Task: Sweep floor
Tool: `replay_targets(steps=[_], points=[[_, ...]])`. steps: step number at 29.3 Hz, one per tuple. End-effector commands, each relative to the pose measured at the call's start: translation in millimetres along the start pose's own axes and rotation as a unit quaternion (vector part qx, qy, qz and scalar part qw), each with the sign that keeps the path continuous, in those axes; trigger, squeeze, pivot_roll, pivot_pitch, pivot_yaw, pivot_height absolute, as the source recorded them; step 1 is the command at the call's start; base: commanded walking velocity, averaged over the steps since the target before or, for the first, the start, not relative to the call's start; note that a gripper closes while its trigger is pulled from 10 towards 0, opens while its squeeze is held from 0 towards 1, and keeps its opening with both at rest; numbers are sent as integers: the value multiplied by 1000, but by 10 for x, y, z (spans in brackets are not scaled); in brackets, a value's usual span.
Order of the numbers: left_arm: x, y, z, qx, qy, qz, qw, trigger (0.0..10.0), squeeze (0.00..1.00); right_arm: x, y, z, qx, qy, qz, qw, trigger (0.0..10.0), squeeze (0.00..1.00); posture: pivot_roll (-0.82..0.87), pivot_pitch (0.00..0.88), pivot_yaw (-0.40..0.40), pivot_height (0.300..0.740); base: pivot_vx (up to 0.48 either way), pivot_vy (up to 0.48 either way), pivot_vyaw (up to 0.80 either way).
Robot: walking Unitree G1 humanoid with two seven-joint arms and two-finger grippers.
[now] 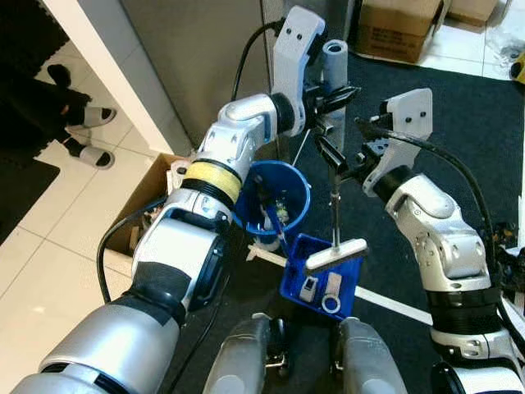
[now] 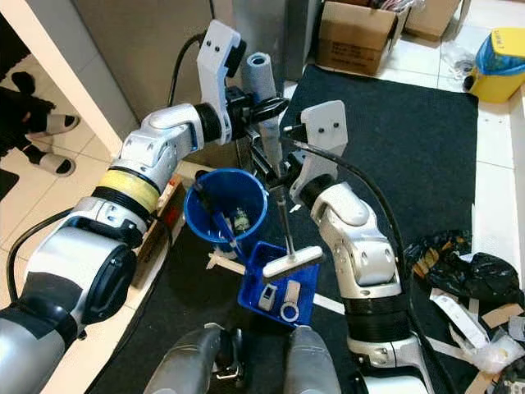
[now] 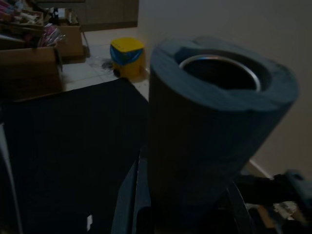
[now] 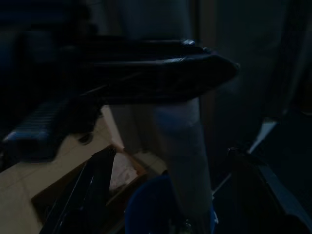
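A wide black mat (image 2: 410, 123) covers the floor ahead, with white tile to the left and cardboard boxes (image 2: 357, 33) at the far edge; a yellow bin (image 2: 499, 64) stands far right, and paper scraps and a black bag (image 2: 459, 279) lie near right, which look like what needs sweeping. Near the robot's legs a blue bucket (image 1: 277, 197) stands beside a blue dustpan (image 1: 320, 279) holding small white pieces. The broom handle (image 1: 335, 61), grey foam over a metal tube, rises upright between the arms; its thin metal shaft (image 1: 334, 213) runs down to a white head (image 1: 336, 254) resting over the dustpan. The left gripper (image 1: 335, 97) is clamped on the foam grip near its top; the right gripper (image 1: 330, 156) sits lower at the shaft, and its dim wrist view leaves it unclear whether the fingers have truly closed. To sweep well, I judge the lower hold should be firm before lifting the head clear of the dustpan, then swinging right toward the scraps with short strokes.
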State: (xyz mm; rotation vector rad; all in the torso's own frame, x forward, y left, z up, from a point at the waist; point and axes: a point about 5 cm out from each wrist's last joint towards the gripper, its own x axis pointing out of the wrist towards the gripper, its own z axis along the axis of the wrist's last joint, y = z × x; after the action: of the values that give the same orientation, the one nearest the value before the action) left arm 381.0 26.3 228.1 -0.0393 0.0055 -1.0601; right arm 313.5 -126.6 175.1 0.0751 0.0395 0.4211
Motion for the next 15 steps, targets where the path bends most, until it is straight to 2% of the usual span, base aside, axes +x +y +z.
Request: replay_targets(steps=[1,3,9,10,11,12,14,15], points=[[35,-24,132,8,-21,-10,1000,10000,0,13,3,-18,9,6,-3,1000,10000,0,-46,94,123,740,0,0,0],[55,-50,145,6,-25,-17,1000,10000,0,51,56,-18,11,7,-3,1000,10000,0,-49,90,123,740,0,0,0],[79,-110,164,1,-30,-38,999,10000,0,126,15,-75,18,17,-47,999,10000,0,-45,85,120,740,0,0,0],[82,-117,165,1,-30,-40,999,10000,0,141,31,-72,19,17,-46,999,9608,0,-44,83,119,740,0,0,0],[83,-120,168,2,-31,-41,999,10000,0,148,40,-73,19,17,-45,999,7725,0,-44,83,119,740,0,0,0],[85,-125,175,2,-32,-43,999,10000,0,154,48,-75,18,17,-45,999,6588,0,-43,83,118,740,0,0,0],[86,-127,177,2,-32,-43,999,10000,0,156,48,-75,17,17,-46,999,6588,0,-43,83,118,740,0,0,0],[86,-132,184,2,-33,-46,998,10000,0,161,47,-76,18,17,-46,999,3098,0,-43,83,118,740,0,0,0]])
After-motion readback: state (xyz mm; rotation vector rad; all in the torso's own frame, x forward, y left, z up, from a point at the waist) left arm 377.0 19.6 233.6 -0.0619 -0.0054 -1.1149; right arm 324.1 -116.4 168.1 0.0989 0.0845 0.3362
